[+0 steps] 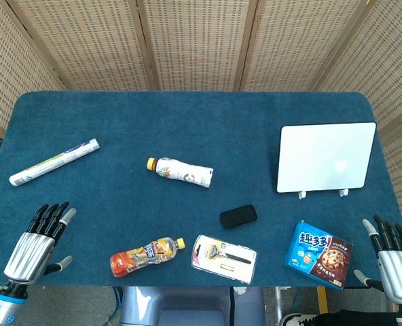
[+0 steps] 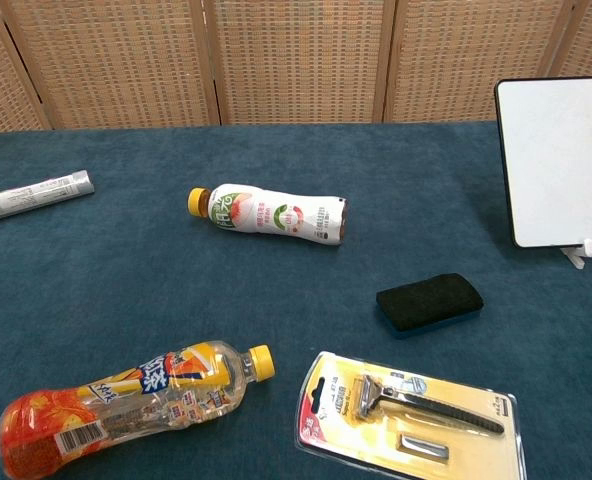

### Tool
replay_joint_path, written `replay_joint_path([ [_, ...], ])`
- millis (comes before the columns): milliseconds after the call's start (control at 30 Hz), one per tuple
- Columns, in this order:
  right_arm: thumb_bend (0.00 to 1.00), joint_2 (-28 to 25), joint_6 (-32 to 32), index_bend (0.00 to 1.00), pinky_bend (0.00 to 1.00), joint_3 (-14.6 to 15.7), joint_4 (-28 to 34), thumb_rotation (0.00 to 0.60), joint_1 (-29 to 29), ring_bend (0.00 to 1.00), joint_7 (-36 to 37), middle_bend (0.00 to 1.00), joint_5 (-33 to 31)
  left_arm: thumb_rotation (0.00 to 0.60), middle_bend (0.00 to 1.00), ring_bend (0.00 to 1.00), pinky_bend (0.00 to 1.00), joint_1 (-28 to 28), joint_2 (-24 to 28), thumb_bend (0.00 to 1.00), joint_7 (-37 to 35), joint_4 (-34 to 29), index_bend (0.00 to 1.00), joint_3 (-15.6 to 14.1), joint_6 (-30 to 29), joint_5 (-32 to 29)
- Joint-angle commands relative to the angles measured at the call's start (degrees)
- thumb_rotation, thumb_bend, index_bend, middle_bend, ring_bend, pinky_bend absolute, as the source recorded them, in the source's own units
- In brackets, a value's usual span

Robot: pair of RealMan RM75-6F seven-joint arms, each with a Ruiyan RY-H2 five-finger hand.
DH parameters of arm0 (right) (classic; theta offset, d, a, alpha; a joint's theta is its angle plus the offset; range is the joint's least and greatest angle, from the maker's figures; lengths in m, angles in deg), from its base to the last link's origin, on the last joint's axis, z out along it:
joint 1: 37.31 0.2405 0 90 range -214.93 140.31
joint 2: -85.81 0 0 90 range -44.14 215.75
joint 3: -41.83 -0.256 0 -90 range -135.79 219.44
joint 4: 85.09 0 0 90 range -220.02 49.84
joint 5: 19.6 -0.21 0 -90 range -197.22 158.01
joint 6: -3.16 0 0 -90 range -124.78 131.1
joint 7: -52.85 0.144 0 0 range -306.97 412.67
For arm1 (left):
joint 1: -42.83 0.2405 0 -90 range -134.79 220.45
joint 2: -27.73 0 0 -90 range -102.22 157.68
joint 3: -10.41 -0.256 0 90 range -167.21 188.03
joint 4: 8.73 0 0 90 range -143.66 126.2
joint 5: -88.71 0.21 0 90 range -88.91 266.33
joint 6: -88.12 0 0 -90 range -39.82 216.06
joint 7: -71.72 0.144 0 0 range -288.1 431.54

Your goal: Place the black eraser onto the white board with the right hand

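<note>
The eraser [image 1: 238, 216] lies untouched on the table [image 1: 187, 115], near the board [image 1: 326, 157]. The right hand [image 1: 393, 255] is spread, empty. The razor pack [image 1: 225, 258] could be nudged; the board seems lightly propped.

Teal-blue table cloth [image 1: 187, 115]. Black eraser [image 1: 239, 216], centre. White board [image 1: 326, 157], black rim, upper right. Orange bottle [image 1: 147, 255], yellow cap. Blue biscuit box [image 1: 318, 255]. Tan woven screen [image 1: 187, 41].

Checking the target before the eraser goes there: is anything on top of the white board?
Nothing shows on the rectangular black-framed white board; its face is bare apart from a glare spot. The blue cloth beneath it is covered. The black oblong eraser lies apart.
</note>
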Motion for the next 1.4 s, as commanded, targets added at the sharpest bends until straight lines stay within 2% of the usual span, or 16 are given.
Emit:
replay_joint_path([
  [33, 0.00, 0.03, -0.02, 0.00, 0.00, 0.01, 0.02, 0.600, 0.00, 0.00, -0.10, 0.00, 0.04, 0.600, 0.00, 0.00, 0.00, 0.00, 0.05, 0.13, -0.09, 0.00, 0.00, 0.00, -0.02, 0.03],
  [1033, 0.00, 1.06, -1.38, 0.00, 0.00, -0.43, -0.83, 0.600, 0.10, 0.00, 0.07, 0.00, 1.42, 0.600, 0.00, 0.00, 0.00, -0.28, -0.08, 0.13, -0.18, 0.20, 0.00, 0.17, 0.61, -0.29],
  [1100, 0.00, 1.65, -2.33, 0.04, 0.00, -0.66, -1.39, 0.600, 0.09, 0.00, 0.42, 0.00, 2.29, 0.600, 0.00, 0.00, 0.00, -0.25, -0.07, 0.13, -0.09, 0.07, 0.00, 0.09, 0.63, -0.23],
  [1267, 0.00, 4.50, -7.23, 0.20, 0.00, -1.96, -4.13, 0.600, 0.02, 0.00, 2.19, 0.00, 6.20, 0.600, 0.00, 0.00, 0.00, -0.17, -0.18, 0.13, 0.20, -0.07, 0.00, -0.16, 0.67, 0.05],
  [1400, 0.00, 5.69, -8.26, 0.21, 0.00, -2.76, -5.03, 0.600, 0.99, 0.00, 1.62, 0.00, 8.40, 0.600, 0.00, 0.00, 0.00, -0.24, -0.18, 0.13, 0.14, -0.10, 0.00, -0.05, 0.94, -0.38],
])
